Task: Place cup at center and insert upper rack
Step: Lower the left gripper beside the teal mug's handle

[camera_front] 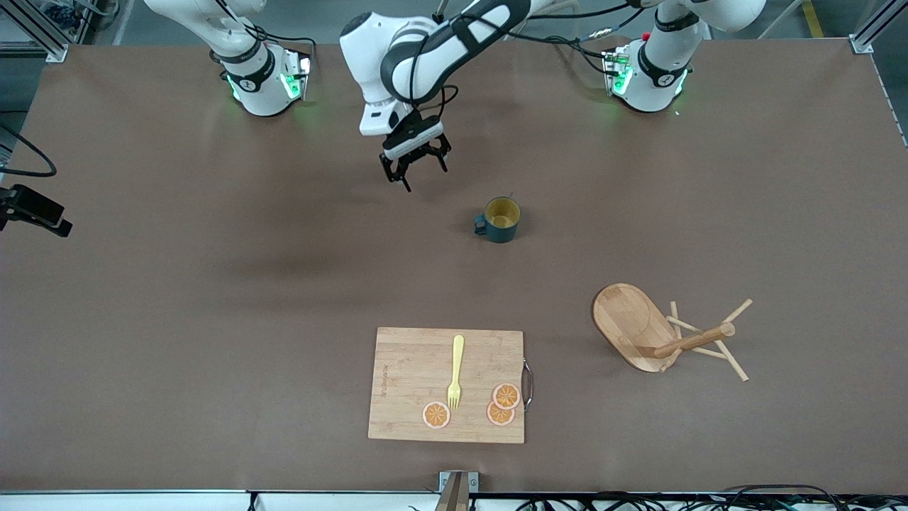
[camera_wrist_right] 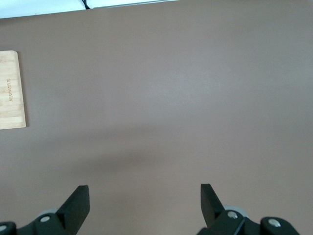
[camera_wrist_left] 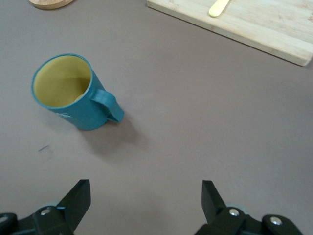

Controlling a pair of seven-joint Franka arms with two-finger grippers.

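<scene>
While both steps of the task remain open, we have nothing in hand.

Nearest the front camera lies the board (camera_front: pixel 447 384), carrying a fork (camera_front: pixel 455 371) and three orange slices (camera_front: pixel 500 404); toward the left arm's end, slightly farther off, we see the rack (camera_front: pixel 635 326) tipped on its side, its base on edge and its post and pegs resting on the table (camera_front: pixel 177 298). Farther still, the cup (camera_front: pixel 501 219) stands upright near the table's middle, well apart from the rack, so we judge it may need only a small shift or none. Our left gripper (camera_front: pixel 415 165) hovers over bare table close to the cup, jaws spread and empty. Our right gripper (camera_wrist_right: pixel 142 208) waits over bare table, jaws likewise spread. The rack is yet to be righted and placed.
</scene>
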